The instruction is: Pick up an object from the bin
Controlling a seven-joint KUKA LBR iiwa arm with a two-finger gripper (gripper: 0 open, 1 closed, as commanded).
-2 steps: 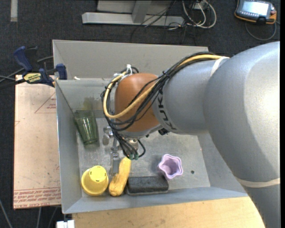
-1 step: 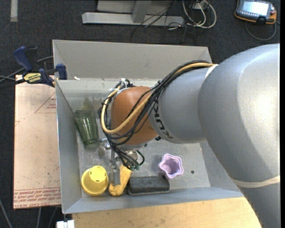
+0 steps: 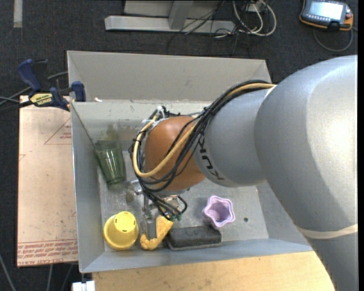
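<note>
A small orange-yellow thing [image 3: 161,230], lumpy and uneven in outline, its material hard to tell, lies on the floor of the grey metal bin [image 3: 85,187], close to the near wall. It sits between a round yellow plastic cup [image 3: 120,230] and a dark grey oblong block [image 3: 193,237], just beside both. The gripper [image 3: 149,225] stands on it and hides part of it.

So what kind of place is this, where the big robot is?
Probably a robot lab or workshop. A big grey robot arm reaches into a metal bin holding small things like a yellow cup and a purple flower-shaped cup, and cables and a handheld controller lie on the dark floor behind.
</note>
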